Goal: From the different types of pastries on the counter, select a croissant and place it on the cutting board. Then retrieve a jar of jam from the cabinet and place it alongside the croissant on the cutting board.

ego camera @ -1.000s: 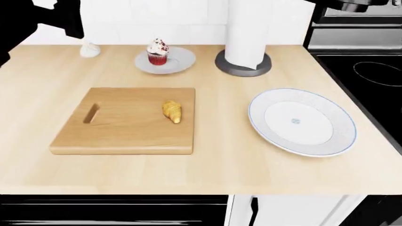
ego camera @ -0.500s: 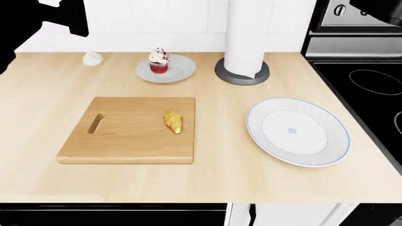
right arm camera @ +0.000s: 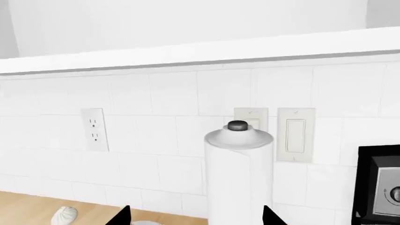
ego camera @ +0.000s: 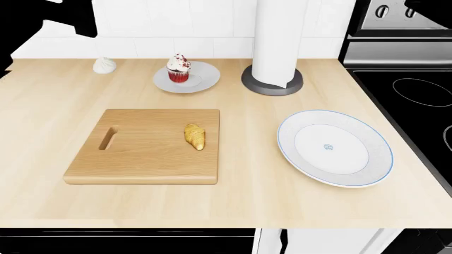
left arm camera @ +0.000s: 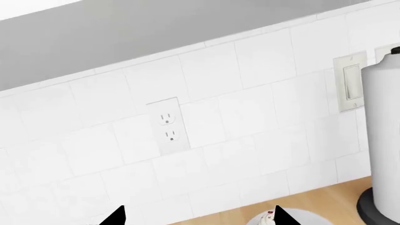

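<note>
The golden-brown croissant [ego camera: 195,136] lies on the right part of the wooden cutting board [ego camera: 141,159], on the beige counter [ego camera: 247,196]. Behind the board, a red-cased cupcake [ego camera: 179,69] stands on a small grey plate [ego camera: 201,78], and a white bun [ego camera: 105,65] sits near the wall. My left gripper [left arm camera: 198,218] is open and empty, held high facing the tiled wall, with the cupcake's top [left arm camera: 269,219] beside one fingertip. My right gripper [right arm camera: 196,216] is also open and empty, facing the paper towel roll [right arm camera: 240,178]. The jar of jam is out of view.
A tall paper towel roll [ego camera: 277,42] on a dark base stands at the back. A large white plate [ego camera: 334,148] lies right of the board, next to a black stove [ego camera: 416,90]. My left arm [ego camera: 42,24] shows dark at the upper left. Wall outlet [left arm camera: 167,126] and switches [right arm camera: 295,136] are on the backsplash.
The head view shifted, so the counter sits lower in frame and more of the stove shows. My right arm still shows in the top right corner. Croissant and board have not moved.
</note>
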`<state>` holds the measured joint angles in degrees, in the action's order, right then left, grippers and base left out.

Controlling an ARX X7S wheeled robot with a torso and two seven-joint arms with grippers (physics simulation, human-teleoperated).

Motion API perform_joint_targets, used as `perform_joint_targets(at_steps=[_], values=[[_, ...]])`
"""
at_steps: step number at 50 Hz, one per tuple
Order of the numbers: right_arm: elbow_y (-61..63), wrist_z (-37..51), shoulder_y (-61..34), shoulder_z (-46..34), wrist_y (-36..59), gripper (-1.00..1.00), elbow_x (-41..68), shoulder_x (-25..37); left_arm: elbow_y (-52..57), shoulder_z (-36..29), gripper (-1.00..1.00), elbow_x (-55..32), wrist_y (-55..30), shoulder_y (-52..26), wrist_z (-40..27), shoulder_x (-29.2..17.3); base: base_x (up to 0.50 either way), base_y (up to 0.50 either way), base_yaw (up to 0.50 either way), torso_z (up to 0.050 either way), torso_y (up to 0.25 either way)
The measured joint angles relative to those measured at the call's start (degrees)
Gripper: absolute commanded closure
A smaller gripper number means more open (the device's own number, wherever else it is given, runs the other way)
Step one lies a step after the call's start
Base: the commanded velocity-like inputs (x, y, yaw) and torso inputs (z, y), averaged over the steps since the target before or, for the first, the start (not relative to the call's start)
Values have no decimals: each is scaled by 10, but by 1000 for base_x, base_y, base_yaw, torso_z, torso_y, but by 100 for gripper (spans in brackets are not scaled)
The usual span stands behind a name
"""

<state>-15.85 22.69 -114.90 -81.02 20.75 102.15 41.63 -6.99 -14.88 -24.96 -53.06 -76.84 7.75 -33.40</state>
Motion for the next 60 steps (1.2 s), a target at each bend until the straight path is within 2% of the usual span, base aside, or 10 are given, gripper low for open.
perform_joint_targets(at_steps=[13,26,35,40,46,50,55,60], values=[[9,24,-47,16,16,-100,-1,0,16,35,-100,-17,-13,10,-8,-20,0,0,0,0,0],[-43,39,-132,36,49,-100,-10,-43,24,82,-100,-29,-15,36,-20,-50,0,0,0,0,0],[-105,21,-172,112,99,-100,-74,-89,23,108,-100,-33,-5,52,-28,-58,0,0,0,0,0],[-182,-34,-183,214,150,-100,-201,-147,14,117,-100,-35,-2,55,-31,-57,0,0,0,0,0],[-280,-139,-192,439,205,-100,-491,-240,-5,121,-100,-34,2,54,-31,-55,0,0,0,0,0],[-326,-194,-196,561,220,-100,-657,-287,-19,119,-100,-35,4,51,-22,-58,0,0,0,0,0],[-362,-238,-198,660,232,-100,-791,-325,-37,112,-100,-39,6,46,6,-73,0,0,0,0,0],[-385,-263,-199,720,241,-100,-872,-349,-47,106,-100,-49,10,45,56,-102,0,0,0,0,0]])
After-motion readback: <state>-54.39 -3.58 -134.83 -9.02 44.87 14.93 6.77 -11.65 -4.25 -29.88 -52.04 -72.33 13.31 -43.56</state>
